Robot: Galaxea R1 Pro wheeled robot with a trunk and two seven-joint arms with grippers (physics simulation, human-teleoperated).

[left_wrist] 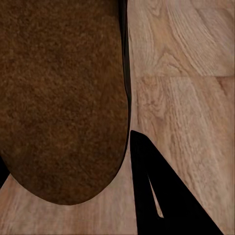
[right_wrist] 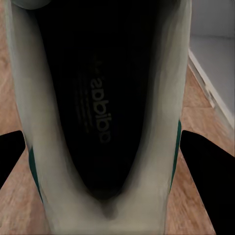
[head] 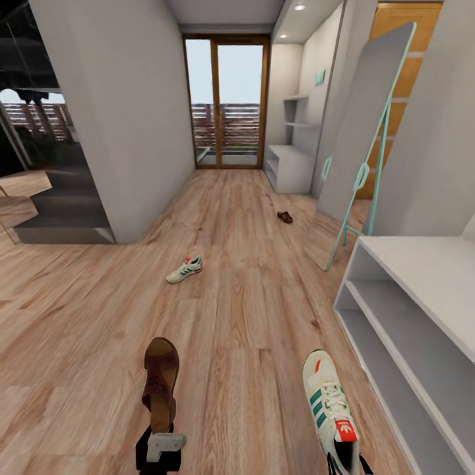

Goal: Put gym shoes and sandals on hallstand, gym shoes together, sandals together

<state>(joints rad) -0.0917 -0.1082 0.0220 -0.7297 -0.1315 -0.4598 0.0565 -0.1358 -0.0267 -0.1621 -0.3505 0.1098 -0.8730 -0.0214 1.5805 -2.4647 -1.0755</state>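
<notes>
Gym shoes, white lace-up with green side stripes and red tongue patches: one [head: 332,409] is being held in the right hand [head: 346,465] at the bottom of the head view, toe pointing away, hanging above the light brown wood-grain plank corridor floor [head: 251,310] just beside the near pale grey low unit with open shelves [head: 409,316]. The right wrist view is looking down into this shoe's dark insole [right_wrist: 98,112], with the hand's black fingers [right_wrist: 205,161] sitting at either side of the white upper, closed onto it.

Second gym shoe [head: 185,269] is lying on the floor, well apart from the near grey unit, toward the grey wall corner.

Sandals, dark reddish-brown leather with perforated straps: one [head: 160,382] is being gripped by the left hand [head: 161,445], standing lengthwise above the floor, across from the held gym shoe. The left wrist view is showing its brown sole [left_wrist: 58,98] close up, one black finger [left_wrist: 156,186] alongside it.

Second sandal [head: 285,216] is lying on the floor farther down the corridor, beyond the near grey unit and near the far pale grey hallstand [head: 290,168] with staggered wall shelves and mint letters [head: 320,78].

Tall mint-framed panel [head: 369,119] is standing on its own legs between the near grey unit and the hallstand.
</notes>
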